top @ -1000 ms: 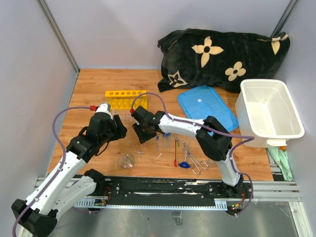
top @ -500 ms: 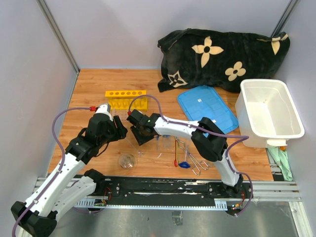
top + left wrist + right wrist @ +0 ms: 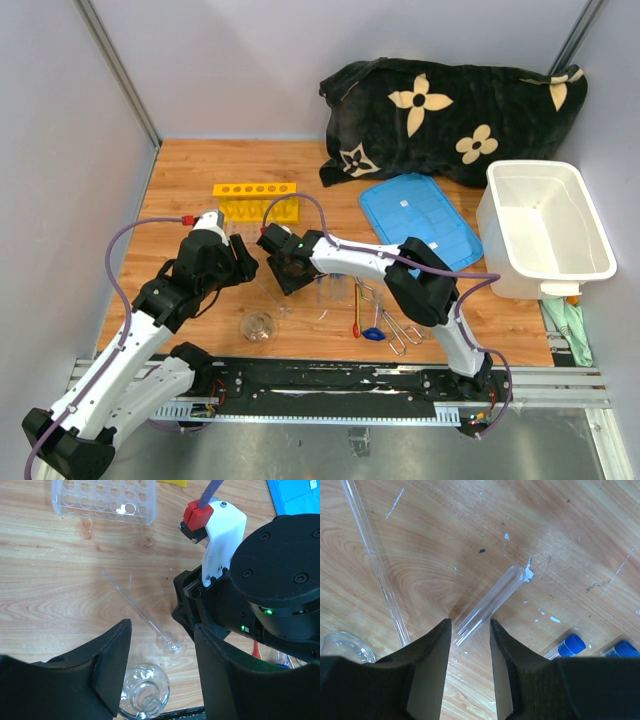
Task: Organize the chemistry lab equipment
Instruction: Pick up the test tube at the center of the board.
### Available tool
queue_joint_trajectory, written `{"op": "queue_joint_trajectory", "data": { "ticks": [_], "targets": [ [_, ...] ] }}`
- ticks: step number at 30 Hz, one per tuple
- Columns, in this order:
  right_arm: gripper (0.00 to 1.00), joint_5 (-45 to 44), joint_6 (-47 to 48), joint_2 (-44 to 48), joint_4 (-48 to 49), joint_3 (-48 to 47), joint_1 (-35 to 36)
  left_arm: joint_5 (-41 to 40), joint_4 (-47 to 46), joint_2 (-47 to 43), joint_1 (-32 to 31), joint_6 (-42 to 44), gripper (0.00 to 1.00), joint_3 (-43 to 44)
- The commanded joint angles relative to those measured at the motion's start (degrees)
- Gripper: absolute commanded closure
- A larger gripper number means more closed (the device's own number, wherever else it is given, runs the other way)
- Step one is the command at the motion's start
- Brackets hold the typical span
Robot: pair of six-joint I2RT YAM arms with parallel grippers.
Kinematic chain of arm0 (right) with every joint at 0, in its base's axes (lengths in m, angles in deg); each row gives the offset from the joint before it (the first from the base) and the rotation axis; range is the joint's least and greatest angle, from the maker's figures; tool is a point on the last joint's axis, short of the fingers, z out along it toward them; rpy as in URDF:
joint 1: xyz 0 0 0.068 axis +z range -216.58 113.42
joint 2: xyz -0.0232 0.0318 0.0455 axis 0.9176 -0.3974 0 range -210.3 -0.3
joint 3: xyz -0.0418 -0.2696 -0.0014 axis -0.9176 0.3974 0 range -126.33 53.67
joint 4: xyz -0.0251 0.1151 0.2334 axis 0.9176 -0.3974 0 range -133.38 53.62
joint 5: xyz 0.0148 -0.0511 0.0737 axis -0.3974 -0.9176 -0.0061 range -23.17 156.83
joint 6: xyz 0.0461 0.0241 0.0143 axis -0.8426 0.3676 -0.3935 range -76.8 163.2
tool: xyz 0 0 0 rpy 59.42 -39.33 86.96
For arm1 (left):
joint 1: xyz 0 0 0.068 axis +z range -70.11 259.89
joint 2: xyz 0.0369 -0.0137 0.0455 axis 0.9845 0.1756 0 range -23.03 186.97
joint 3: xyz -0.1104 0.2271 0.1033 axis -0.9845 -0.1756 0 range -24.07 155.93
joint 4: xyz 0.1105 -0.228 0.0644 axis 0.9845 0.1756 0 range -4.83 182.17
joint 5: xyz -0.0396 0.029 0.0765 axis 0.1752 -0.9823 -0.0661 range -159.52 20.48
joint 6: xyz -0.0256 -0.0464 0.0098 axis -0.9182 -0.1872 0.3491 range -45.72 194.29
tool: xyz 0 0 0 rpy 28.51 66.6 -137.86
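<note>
Starting at the near edge, a round flask (image 3: 258, 325), the metal tongs (image 3: 400, 330) and the red-handled spatula (image 3: 357, 317) lie loose on the table (image 3: 190, 170). Just beyond, the left gripper (image 3: 162, 627) hangs spread and empty, while the right gripper (image 3: 470, 625) straddles the end of an uncapped tube (image 3: 492, 602) without pinching it (blue-capped tubes (image 3: 570, 645) lie beside). Farther back, the yellow rack (image 3: 250, 208) looks unfilled, so I judge nearly everything remains.

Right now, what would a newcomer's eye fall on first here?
The black flowered cloth at the back right stands out, with the white tub in front of it. Mid-table, the left gripper and right gripper nearly meet, the right one open above a clear test tube.
</note>
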Motion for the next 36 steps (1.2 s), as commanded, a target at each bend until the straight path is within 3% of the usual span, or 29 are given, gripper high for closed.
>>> {"op": "queue_joint_trajectory", "data": {
  "ticks": [1, 14, 20, 25, 36],
  "targets": [
    [0.62, -0.66, -0.97, -2.94, -2.89, -1.75, 0.4, 0.15, -1.32, -0.82, 0.42, 0.6, 0.42, -0.32],
    [0.72, -0.67, 0.99, 0.12, -5.14, 2.35, 0.4, 0.5, -1.81, 0.23, 0.42, 0.38, 0.42, -0.54],
    [0.92, -2.92, 2.0, 1.2, -4.37, 4.83, 0.39, 0.43, -1.6, 0.12, 0.42, -0.71, 0.4, -0.75],
    [0.99, -6.81, 3.95, 8.68, 0.42, 13.0, 0.39, 2.12, -3.63, 0.04, 0.42, -2.61, 0.39, -2.11],
    [0.99, -10.46, 8.25, 32.36, 18.44, 34.27, 0.43, 8.05, -11.75, 1.2, 0.42, -8.17, 0.4, -2.92]
  ]
}}
